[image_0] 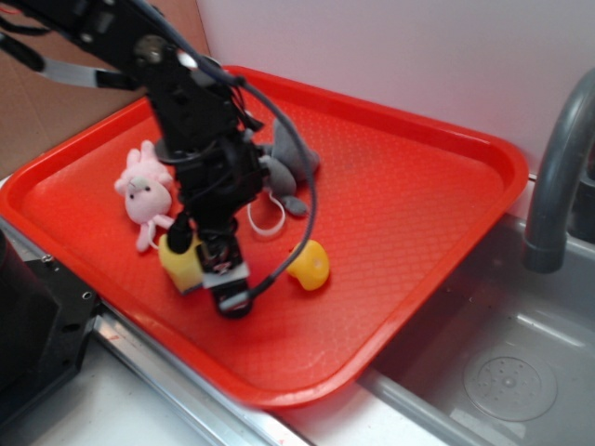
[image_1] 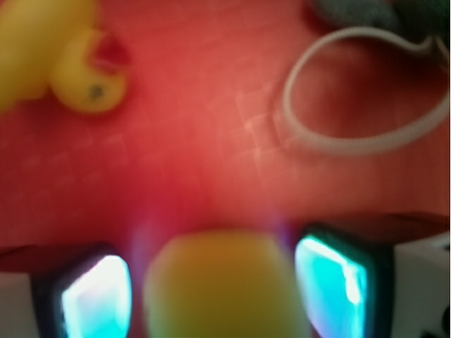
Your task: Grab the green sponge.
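The green sponge (image_0: 178, 265) shows as a yellow foam block near the front left of the red tray (image_0: 418, 204); no green face is visible. My gripper (image_0: 204, 258) is low over the tray, with a finger on either side of the block. In the wrist view the green sponge (image_1: 218, 289) fills most of the space between the two fingertips (image_1: 95, 299). A thin strip of tray shows on its left side and almost none on its right. The gripper (image_1: 215, 282) reads as open around the sponge. The view is blurred.
A yellow duck toy (image_0: 310, 265) (image_1: 63, 60) lies just right of the gripper. A white loop (image_0: 267, 218) (image_1: 352, 91), a grey plush (image_0: 288, 163) and a pink bunny (image_0: 144, 190) lie behind it. A sink (image_0: 502, 372) and faucet (image_0: 558, 167) are to the right.
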`<act>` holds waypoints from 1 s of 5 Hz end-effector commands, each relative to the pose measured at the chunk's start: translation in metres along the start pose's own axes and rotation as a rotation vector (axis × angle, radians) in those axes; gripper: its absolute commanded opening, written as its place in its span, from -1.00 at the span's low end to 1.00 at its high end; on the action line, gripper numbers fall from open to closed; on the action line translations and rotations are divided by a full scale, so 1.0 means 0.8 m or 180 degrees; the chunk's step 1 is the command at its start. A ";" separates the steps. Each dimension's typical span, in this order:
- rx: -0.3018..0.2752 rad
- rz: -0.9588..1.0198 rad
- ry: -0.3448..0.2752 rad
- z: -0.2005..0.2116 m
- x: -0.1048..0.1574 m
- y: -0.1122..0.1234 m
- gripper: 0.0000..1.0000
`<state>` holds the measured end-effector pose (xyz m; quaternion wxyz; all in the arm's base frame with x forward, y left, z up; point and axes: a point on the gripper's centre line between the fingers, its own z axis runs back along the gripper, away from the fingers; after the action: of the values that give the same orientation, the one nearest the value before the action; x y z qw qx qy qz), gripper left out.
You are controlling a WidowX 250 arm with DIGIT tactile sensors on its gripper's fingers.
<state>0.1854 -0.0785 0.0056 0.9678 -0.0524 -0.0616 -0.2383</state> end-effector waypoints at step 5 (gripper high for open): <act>0.0126 0.0056 0.0147 0.109 -0.038 -0.035 1.00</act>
<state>0.1383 -0.0728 0.0829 0.9724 -0.0276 -0.0281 -0.2299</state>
